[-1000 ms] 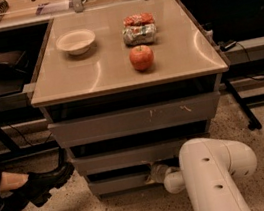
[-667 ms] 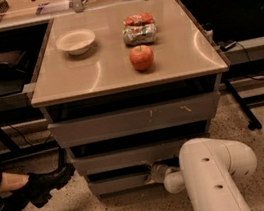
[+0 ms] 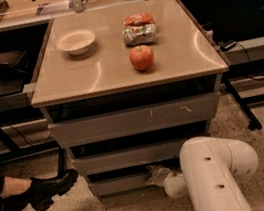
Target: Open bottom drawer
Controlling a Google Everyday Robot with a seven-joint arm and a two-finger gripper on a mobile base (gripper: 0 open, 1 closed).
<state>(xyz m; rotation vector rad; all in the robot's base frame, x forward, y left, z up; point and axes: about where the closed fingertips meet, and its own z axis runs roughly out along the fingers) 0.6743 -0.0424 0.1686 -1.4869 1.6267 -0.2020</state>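
Note:
A grey cabinet has three handleless drawer fronts. The bottom drawer (image 3: 118,184) is the narrowest and lowest front, just above the floor. The mid-sized front (image 3: 131,156) and the widest front with pale scratch marks (image 3: 134,120) sit above it. My white arm (image 3: 213,174) reaches in from the lower right. My gripper (image 3: 153,174) is at the top right edge of the bottom drawer front, partly under the middle drawer's shadow.
The cabinet top (image 3: 105,66) bears a white bowl (image 3: 76,41), a red apple (image 3: 142,57) and two snack bags (image 3: 139,30). A person's black shoe (image 3: 50,188) is on their foot, held off the floor at the left. Desk legs (image 3: 241,103) stand at the right.

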